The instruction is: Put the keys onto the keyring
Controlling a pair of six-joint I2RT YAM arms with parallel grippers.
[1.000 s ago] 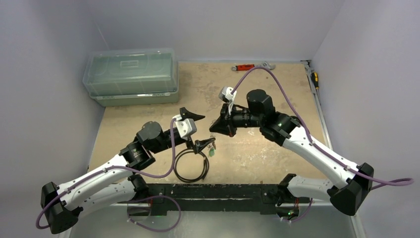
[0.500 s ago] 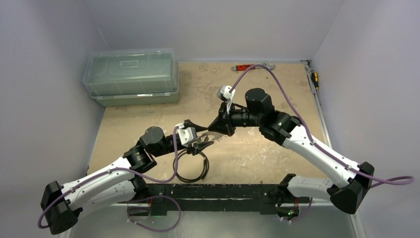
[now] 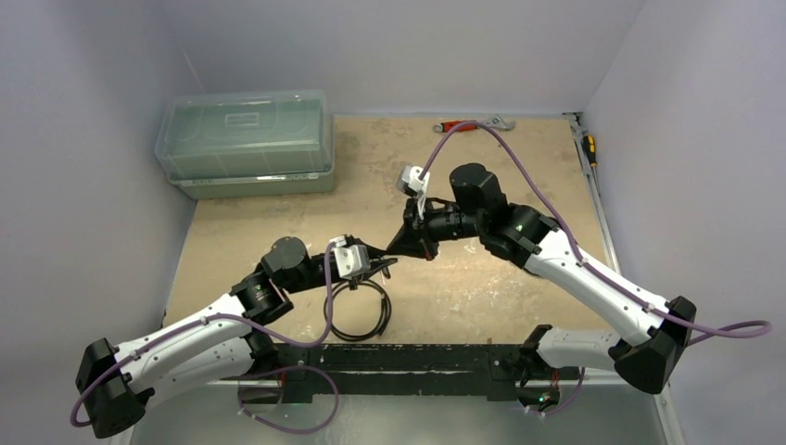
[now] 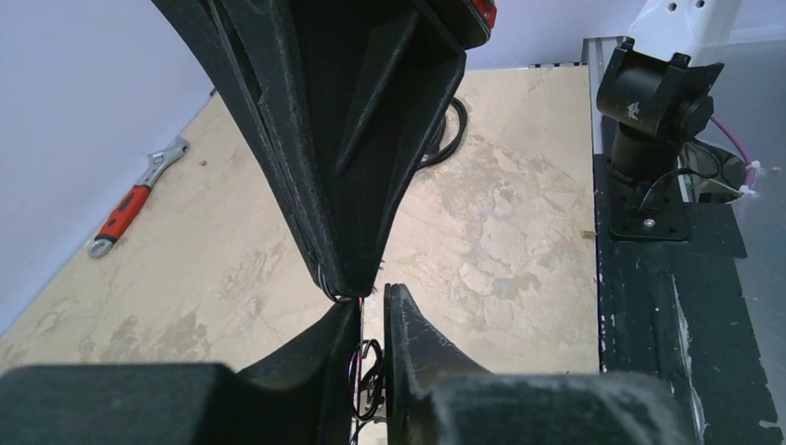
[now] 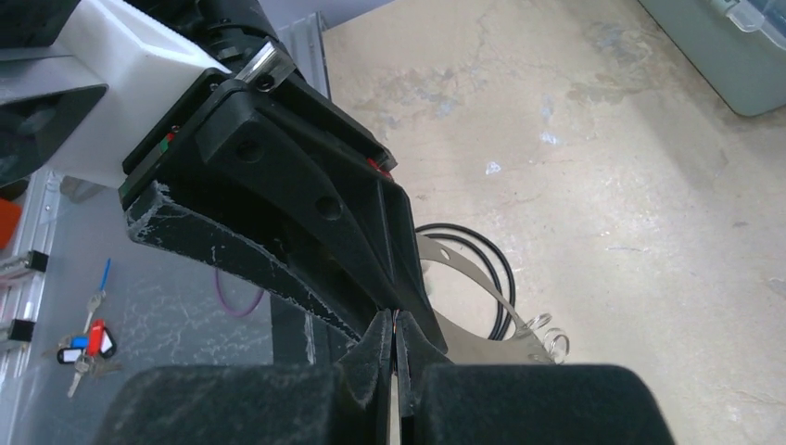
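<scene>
Top external view: left pincer [image 3: 386,264] and right pincer [image 3: 399,247] meet tip to tip above the counter [image 3: 519,176]. Left pincer pinches a thin silvery strip [image 4: 368,367]; right pincer is pressed together.

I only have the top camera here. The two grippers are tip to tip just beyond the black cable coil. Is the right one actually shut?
Observer: Yes. The right wrist view shows the right gripper with its fingertips pressed together; anything between them is too thin to name.
Operator: And the left?
Observer: The left wrist view shows the left gripper closed to a narrow slit, with a small wire loop in it.
Operator: Anything trailing out?
Observer: In the right wrist view a thin silvery strip curves out from behind the left gripper, crossing the black coil in that picture, with small wire rings at its far end.
</scene>
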